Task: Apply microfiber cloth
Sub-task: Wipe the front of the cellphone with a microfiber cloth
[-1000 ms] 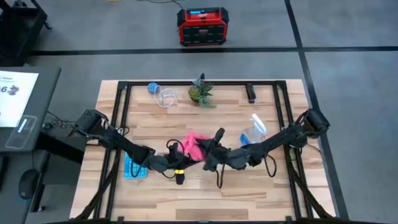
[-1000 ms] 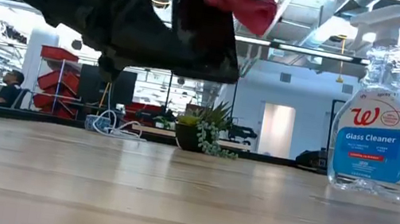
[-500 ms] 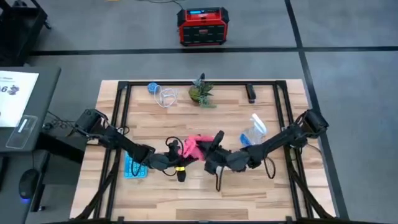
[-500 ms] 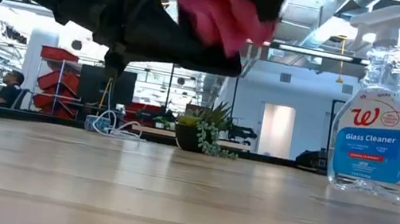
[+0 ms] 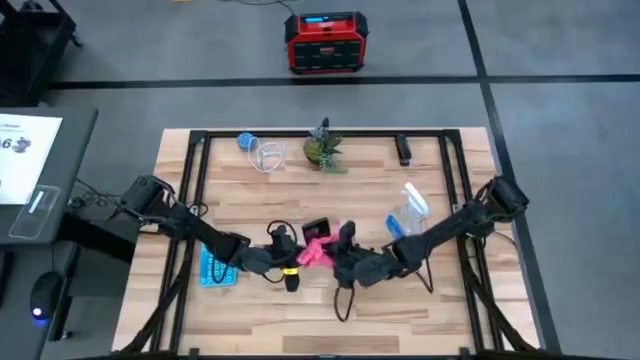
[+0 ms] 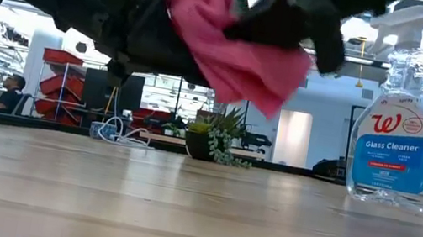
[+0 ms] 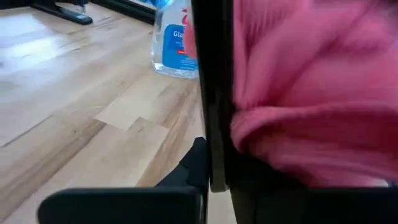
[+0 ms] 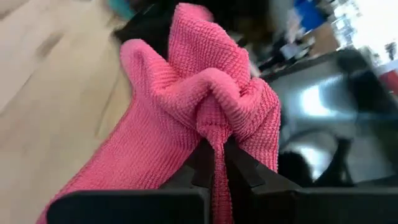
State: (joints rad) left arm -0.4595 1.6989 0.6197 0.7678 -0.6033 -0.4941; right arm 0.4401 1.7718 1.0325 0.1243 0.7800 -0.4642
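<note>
On the wooden tabletop (image 5: 330, 310) a glass cleaner spray bottle (image 6: 406, 115) stands off to the right. Above mid-table, the right hand (image 8: 214, 163) is clenched on a bunched fold of the pink microfiber cloth (image 8: 199, 112), pressing it against a black phone (image 5: 314, 228) that the left hand (image 5: 283, 240) grips on edge in the air.

Both arms are dark, nearly black, built of slim jointed links that thicken at bulky rounded joint housings. The left arm (image 5: 190, 228) carries a small yellow band near its wrist, and a thin black cable loops beside it. The right arm (image 5: 450, 230) trails a thin black cable in a hanging loop below its wrist. The right arm's fingers (image 8: 239, 165) are matte black, tapering wedges.
</note>
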